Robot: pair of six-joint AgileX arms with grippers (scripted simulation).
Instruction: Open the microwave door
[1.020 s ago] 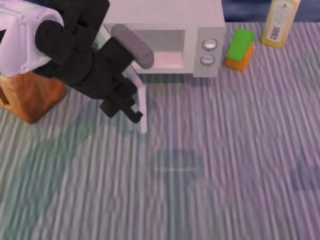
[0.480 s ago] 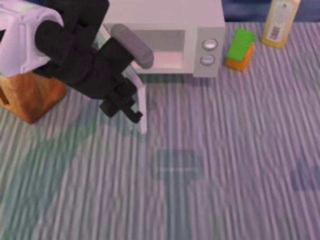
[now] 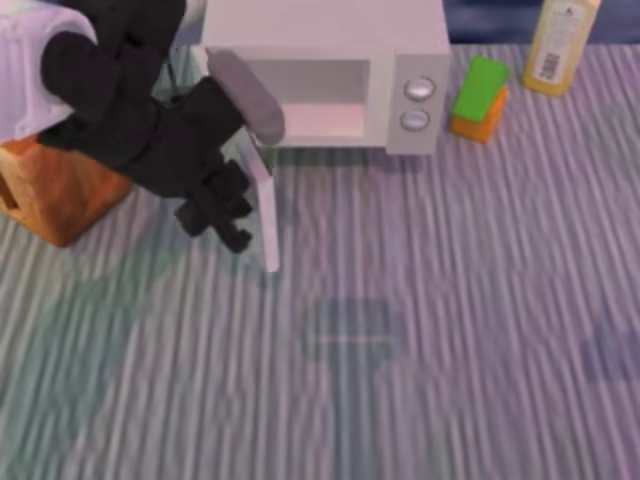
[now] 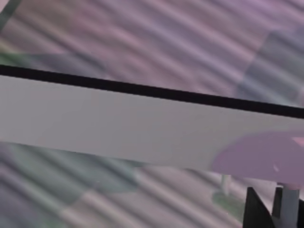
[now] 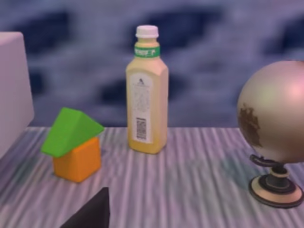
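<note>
Pale grey microwave door (image 3: 268, 215) swung wide from the microwave (image 3: 330, 70), edge-on just beside the left pincer (image 3: 222, 218); pincer's fingers impossible to judge. Right arm out of sight.

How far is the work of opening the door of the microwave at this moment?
Mostly done: the pale grey-white microwave door stands swung out from the boxy grey-white microwave, its cavity exposed. In hand: the left gripper is beside the door's outer end. Left: perhaps a little more swing. The right gripper is out of the top view.
</note>
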